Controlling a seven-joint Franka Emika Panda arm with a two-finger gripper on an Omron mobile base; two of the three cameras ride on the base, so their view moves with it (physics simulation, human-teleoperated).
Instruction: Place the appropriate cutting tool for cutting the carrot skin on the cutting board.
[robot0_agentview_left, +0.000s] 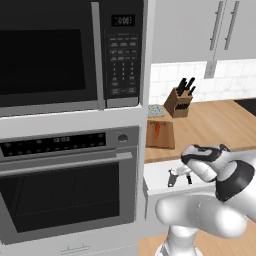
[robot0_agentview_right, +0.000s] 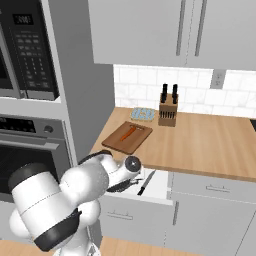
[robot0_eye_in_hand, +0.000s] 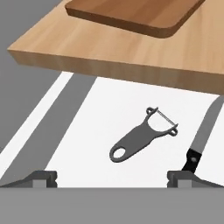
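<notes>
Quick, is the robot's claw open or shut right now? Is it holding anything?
Claw: open, holding nothing, hovering over the peeler in the open drawer.

The arm is glossy white, built of rounded, bulbous segments. Dark grey bands ring its joints. 2 small dark fingertips end it.

1. A home kitchen, rendered: a black-fronted built-in microwave sits stacked above a stainless wall oven with a dark glass door.
2. A light wooden countertop runs under pale grey upper cabinets with bar handles and a white tiled backsplash.
3. On it stand a slanted wooden knife block with black handles and a flat brown wooden cutting board.
</notes>
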